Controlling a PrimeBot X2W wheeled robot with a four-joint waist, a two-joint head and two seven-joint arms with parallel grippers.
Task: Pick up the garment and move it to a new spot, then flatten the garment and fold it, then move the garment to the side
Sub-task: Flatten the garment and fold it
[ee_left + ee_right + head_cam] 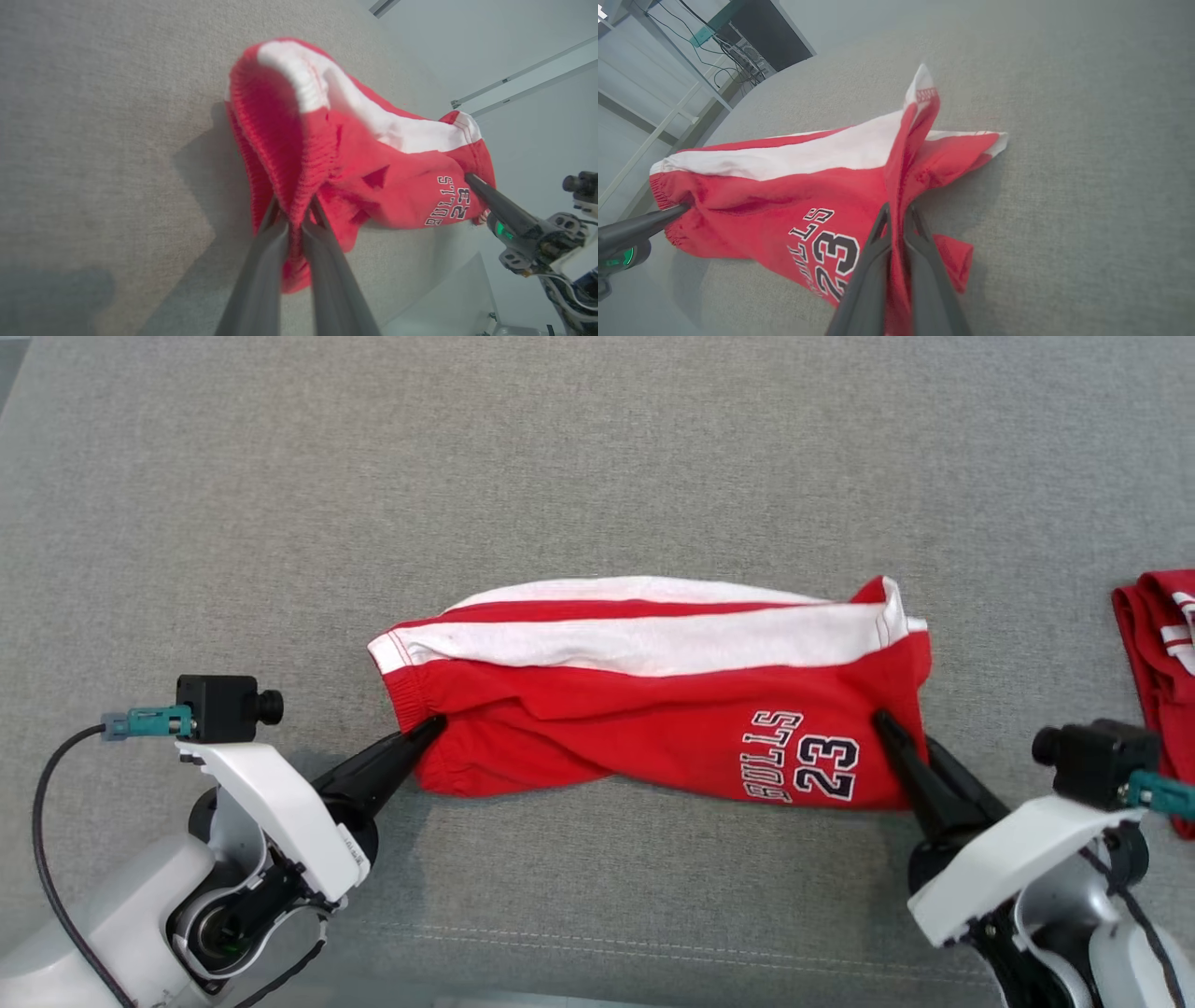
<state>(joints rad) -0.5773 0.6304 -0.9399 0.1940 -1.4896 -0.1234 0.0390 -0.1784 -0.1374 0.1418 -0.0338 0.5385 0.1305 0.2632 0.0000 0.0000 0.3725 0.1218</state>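
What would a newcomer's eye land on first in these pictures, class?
Red shorts with a white stripe and BULLS 23 print, in the middle of the grey surface, catch the eye first. The left claw pinches their waistband end, the right claw their leg end. Another red garment lies at the head view's right edge.

Left claw (432,724) and right claw (882,720): long, dark, tapering fingers (373,771); behind each, a white curved shell (280,803) over a pale grey forearm (107,929); beside it, a boxy black camera (222,707) with teal plug (157,721); black cable (45,859) trailing behind the left.
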